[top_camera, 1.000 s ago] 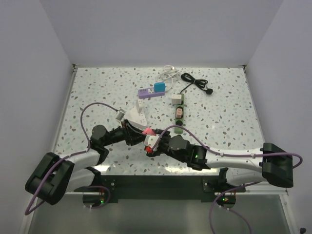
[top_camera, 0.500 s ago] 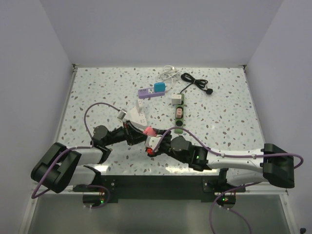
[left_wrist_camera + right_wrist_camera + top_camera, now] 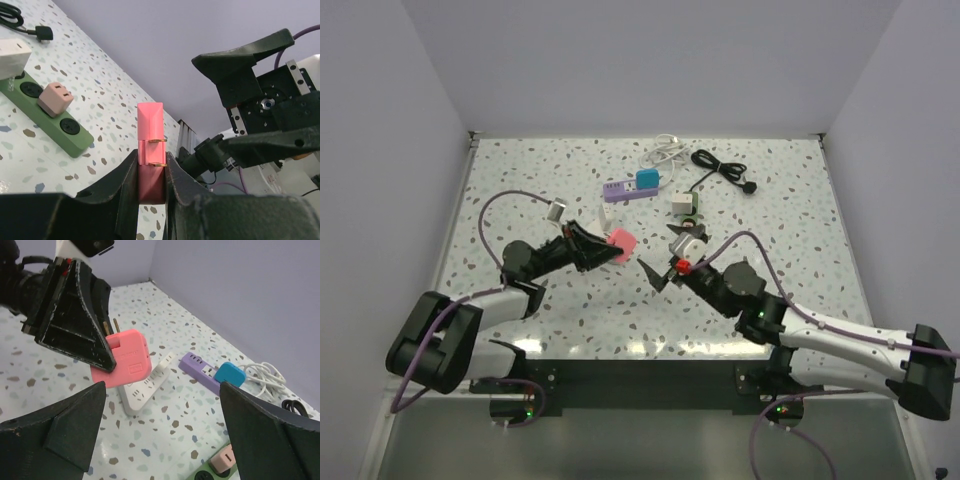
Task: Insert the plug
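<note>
From above, the left claw (image 3: pixel 608 252) is clenched on the pink plug (image 3: pixel 621 242), holding it over the speckled surface (image 3: pixel 790 230). The right claw (image 3: pixel 665 252) is spread wide and empty, just beside the plug.

The left wrist camera shows the plug upright between the two fingers, with its brass prongs pointing right. A green power strip (image 3: pixel 45 107) lies beyond, carrying a pale adapter (image 3: pixel 56 97).

In the right wrist camera, the plug sits in front of a white power strip (image 3: pixel 147 382). A purple strip (image 3: pixel 197 367) with a blue plug (image 3: pixel 231 375) lies farther back.

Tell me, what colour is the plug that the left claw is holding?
The plug is pink, with gold-coloured prongs; the left wrist view shows it best.
</note>
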Robot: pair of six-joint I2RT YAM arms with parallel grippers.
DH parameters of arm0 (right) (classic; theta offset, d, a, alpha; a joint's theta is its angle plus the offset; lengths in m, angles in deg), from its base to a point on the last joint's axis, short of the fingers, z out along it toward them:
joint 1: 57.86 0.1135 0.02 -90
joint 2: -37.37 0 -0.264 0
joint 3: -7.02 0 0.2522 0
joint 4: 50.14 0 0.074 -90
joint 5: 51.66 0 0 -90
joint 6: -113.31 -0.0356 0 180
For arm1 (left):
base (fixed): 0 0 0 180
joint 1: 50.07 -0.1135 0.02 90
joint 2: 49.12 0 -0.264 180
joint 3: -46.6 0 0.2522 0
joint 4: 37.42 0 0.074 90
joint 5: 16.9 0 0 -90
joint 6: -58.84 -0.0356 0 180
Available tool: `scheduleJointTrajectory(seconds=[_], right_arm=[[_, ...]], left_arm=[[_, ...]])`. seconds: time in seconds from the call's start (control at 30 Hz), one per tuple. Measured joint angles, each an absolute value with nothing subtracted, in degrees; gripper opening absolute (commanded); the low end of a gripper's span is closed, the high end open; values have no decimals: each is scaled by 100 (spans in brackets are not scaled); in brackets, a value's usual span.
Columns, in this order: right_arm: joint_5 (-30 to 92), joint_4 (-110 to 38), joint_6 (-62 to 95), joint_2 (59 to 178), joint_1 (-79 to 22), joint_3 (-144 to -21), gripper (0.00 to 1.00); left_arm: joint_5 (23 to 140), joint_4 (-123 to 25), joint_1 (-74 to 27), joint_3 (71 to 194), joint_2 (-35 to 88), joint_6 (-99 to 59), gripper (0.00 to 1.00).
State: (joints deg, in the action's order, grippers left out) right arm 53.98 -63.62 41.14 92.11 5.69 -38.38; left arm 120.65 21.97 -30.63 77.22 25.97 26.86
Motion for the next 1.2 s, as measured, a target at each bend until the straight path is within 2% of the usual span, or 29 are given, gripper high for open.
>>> scheduleJointTrajectory(seconds=[0.17,0.33,0.5,0.73,1.2], right_arm=[[4768,-6638,3312,9109,169,-3845,98],[3981,-7001,2365,9495,-124,-3935,89],[3450,-7685,1454,9786,-424,-3941,78],[2841,-8802,464,10096,-797,-3895,55],[2080,-9589,-308,10494,-843,-3821,55]], left_arm=[[12121,2201,-3122,7899,2460,2689,0],[12163,2197,-3124,7902,2105,2682,0],[12202,2206,-3096,7902,1620,2623,0],[12246,2210,-2927,7902,1277,2518,0],[12235,2206,-2796,7936,1308,2509,0]])
